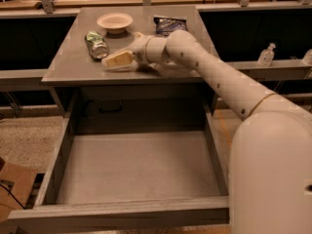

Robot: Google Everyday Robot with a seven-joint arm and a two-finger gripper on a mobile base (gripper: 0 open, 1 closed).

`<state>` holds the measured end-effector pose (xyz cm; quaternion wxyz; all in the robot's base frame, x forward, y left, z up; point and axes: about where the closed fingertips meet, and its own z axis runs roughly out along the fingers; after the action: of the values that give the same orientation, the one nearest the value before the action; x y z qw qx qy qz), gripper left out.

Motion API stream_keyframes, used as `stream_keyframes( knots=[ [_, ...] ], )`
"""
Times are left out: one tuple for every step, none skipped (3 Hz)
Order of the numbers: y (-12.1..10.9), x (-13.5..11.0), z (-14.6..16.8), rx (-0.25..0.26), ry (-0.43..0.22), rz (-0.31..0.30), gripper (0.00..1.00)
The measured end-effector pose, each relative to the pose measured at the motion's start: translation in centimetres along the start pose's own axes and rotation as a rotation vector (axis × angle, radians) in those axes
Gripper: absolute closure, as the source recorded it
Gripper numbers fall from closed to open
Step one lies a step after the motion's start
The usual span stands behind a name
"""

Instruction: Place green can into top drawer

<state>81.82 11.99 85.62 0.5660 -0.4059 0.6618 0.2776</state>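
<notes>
As your cream hand [117, 61] hovers at four o'clock of the dented green metal can [96, 44], jaws wide open, the grey top drawer [136, 167] stands open to receive it.

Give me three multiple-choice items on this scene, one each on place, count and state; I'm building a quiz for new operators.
1. The top drawer is: A shut; B pulled open; C taken out.
2. The green can lies: A in the drawer; B on the cabinet top; C on the floor.
3. Loose things on the cabinet top: A one; B five; C three.
Key: 1 B, its bare bottom shows. 2 B, it lies on its side beside the pincer, which is low over the top. 3 C: can, white bowl, blue snack bag.
</notes>
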Motion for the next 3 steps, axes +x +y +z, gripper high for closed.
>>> stream_keyframes(
  knots=[
    [0.5,-0.8,3.8,-0.007,-0.050,0.013,0.00],
    [1.9,-2.1,7.2,-0.048,-0.102,0.036,0.00],
    [3.4,-4.0,9.0,-0.090,-0.143,0.042,0.00]
  ],
)
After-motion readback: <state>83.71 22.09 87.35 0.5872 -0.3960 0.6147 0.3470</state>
